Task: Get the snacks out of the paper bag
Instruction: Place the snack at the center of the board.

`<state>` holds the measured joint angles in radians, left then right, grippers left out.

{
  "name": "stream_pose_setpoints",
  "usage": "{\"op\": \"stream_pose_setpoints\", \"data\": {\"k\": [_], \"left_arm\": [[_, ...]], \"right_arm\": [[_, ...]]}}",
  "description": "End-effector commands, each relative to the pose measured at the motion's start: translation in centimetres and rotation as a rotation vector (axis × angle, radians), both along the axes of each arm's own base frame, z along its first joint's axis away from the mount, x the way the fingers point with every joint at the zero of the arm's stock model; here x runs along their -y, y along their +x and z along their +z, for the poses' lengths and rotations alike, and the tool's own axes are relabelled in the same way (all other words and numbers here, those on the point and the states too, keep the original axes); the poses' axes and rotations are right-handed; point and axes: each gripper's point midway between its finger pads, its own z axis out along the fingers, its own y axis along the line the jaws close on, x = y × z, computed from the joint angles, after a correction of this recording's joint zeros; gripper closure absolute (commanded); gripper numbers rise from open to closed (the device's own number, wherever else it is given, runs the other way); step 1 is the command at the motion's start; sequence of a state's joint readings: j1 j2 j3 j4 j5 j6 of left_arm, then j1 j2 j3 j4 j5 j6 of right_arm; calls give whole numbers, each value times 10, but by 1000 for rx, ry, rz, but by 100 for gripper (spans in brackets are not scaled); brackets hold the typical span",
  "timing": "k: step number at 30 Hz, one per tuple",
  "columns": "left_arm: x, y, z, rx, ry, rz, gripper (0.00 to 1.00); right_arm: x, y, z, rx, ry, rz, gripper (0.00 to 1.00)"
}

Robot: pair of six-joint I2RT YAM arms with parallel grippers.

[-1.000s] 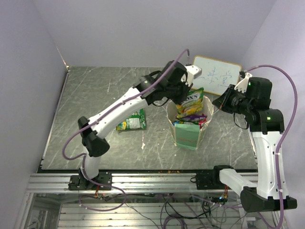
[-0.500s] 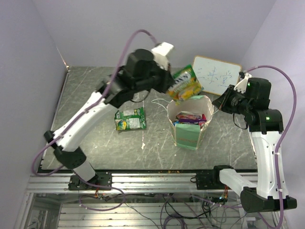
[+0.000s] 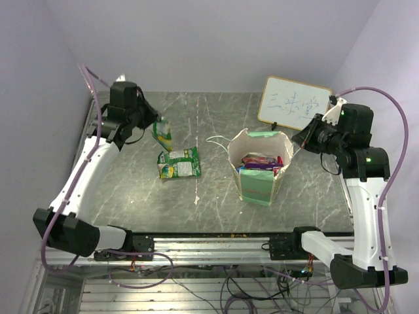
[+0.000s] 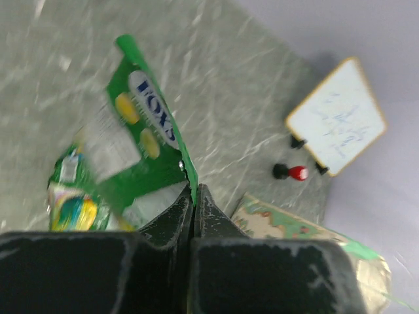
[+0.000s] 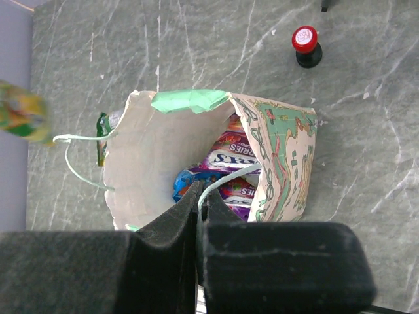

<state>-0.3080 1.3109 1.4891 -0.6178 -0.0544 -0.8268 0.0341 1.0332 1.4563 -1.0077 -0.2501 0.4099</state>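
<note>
Green snack packet (image 4: 141, 140) clamped in shut left hand (image 4: 194, 190), in the air left of paper bag (image 3: 256, 186). Right hand (image 5: 200, 191) pinched shut on bag's cord handle (image 5: 226, 178). Bag upright, open; several pink/blue packets (image 5: 229, 157) inside, count unclear. One loose packet (image 3: 179, 163) flat left of bag. Grey marble tabletop (image 3: 131, 190), lilac walls.

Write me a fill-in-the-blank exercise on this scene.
The left end effector pinches a ____ packet.
Exactly ____ other packet lies on the table.
The bag stands ____, mouth up.
The right end effector is shut on the bag's ____.
Missing: green; one; upright; handle.
</note>
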Motion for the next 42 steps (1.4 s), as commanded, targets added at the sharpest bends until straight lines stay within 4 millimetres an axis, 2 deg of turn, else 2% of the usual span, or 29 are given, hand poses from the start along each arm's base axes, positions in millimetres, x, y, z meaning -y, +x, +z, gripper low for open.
{"op": "stream_pose_setpoints", "data": {"k": [1, 7, 9, 12, 17, 19, 23, 28, 31, 35, 37, 42], "left_arm": [[10, 3, -39, -94, -219, -27, 93], [45, 8, -89, -175, -413, -139, 93], [57, 11, -102, -200, -495, -171, 93], [70, 20, -108, -217, -524, -191, 93], [70, 25, -130, -222, -516, -175, 93], [70, 22, -146, -228, -524, -183, 93], [55, -2, -196, -347, -486, -142, 93], [22, -23, -237, -416, -365, -79, 93], [11, -31, -257, -473, -287, -81, 93], [-1, -35, -277, -549, -193, -68, 90], [-9, -33, -280, -571, -133, -59, 87], [-14, -38, -284, -616, -88, -70, 72]], "right_arm": [[0, -3, 17, 50, 10, -9, 100], [-1, -8, 9, 31, 17, -8, 100], [0, -7, 9, 36, 15, -15, 100], [0, -5, 12, 43, 21, -23, 100], [-1, -5, 10, 30, 27, -18, 100], [-1, -7, 7, 21, 22, -14, 100], [1, -6, 7, 17, 0, -10, 100], [13, -2, 16, 31, -64, -42, 100], [27, 1, 19, 43, -141, -82, 100], [43, 8, 27, 91, -261, -86, 100], [53, 10, 36, 122, -337, -91, 100], [76, 16, 60, 189, -553, -105, 100]]}}
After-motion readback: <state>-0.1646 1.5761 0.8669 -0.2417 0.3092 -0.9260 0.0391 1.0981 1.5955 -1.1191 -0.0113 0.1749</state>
